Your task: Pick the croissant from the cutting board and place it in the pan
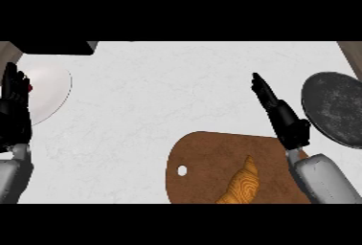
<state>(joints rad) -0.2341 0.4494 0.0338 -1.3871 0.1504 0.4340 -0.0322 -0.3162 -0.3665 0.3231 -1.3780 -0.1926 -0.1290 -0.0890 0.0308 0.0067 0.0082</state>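
1. White marbled counter (155, 110) fills our view, seen steeply from above.
2. Right hand (281, 117): we note fingers straight and together, pointing away up the view, holding nothing. It hovers past the far right corner of the board, between board and pan, touching neither so far as we can tell.
3. Its grey forearm (322, 179) runs back to the lower edge, crossing the board's right end.
4. Left hand (14, 112): we log it at the left edge, fingers straight and up, empty, resting in front of a white plate (50, 86).
5. Croissant (242, 184) lies on the brown board (205, 158), toward its near right part, tip pointing away, just left of the right forearm.
6. Pan (336, 107), dark and round, sits at the right edge, nothing in it, just beside the right hand.
7. Small red spot shows by the left fingers; we cannot tell what it is.
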